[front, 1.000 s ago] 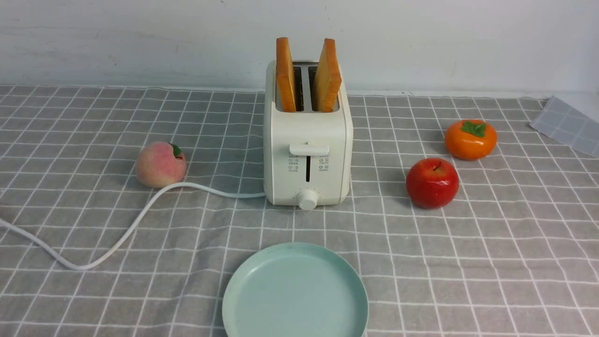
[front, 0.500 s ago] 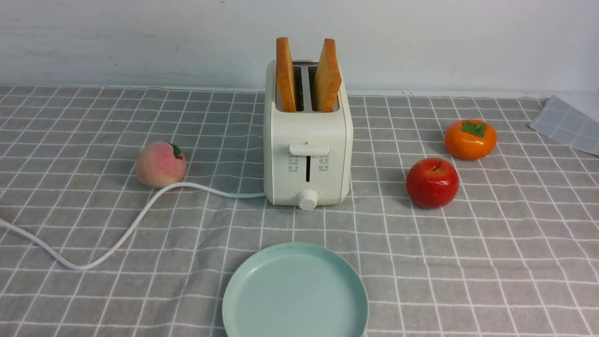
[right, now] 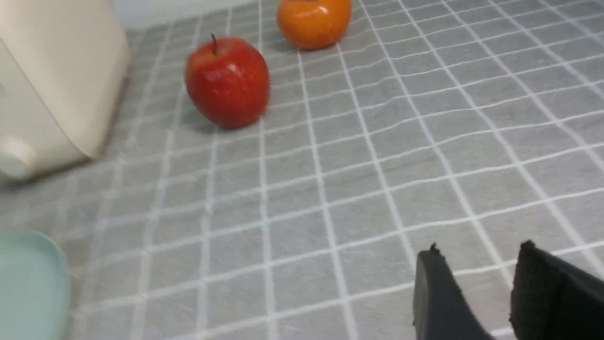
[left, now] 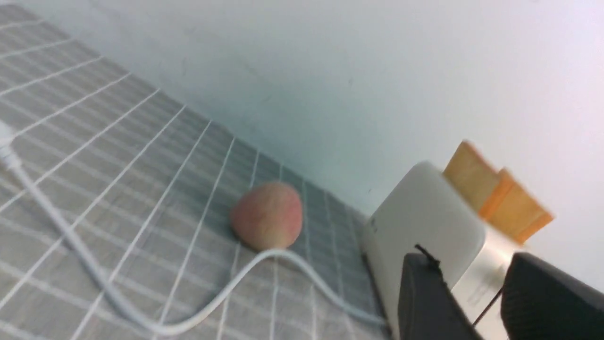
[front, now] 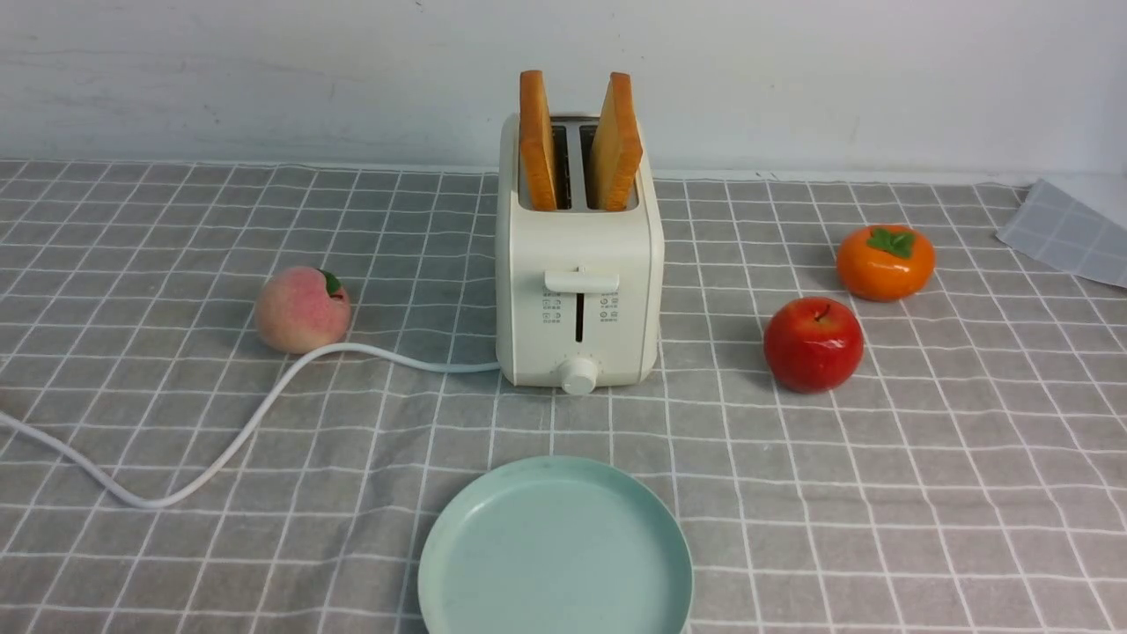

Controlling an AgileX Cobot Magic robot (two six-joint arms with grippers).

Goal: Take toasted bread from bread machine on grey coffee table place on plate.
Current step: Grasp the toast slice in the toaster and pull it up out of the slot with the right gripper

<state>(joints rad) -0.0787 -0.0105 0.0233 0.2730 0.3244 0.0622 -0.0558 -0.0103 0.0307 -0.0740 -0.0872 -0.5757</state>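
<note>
Since neither arm shows in the front view, it gives only the layout: two thick, golden-tan slices of toasted bread stand in the slots of the cream-white, boxy bread machine, the right slice leaning outward. The round, pale mint-green plate lies bare on the grey, white-checked cloth desk, near the machine's front. In the left wrist view the black left claw is parted with nothing between its jaws and points almost level at the machine. Approaching too low, it could knock the body or snag the white power cord curling past the soft pink peach. In the right wrist view the black right claw is likewise parted and empty over bare cloth, and a careless sweep could roll the shiny red apple. A loose pinch might drop the leaning slice short of the plate.
</note>
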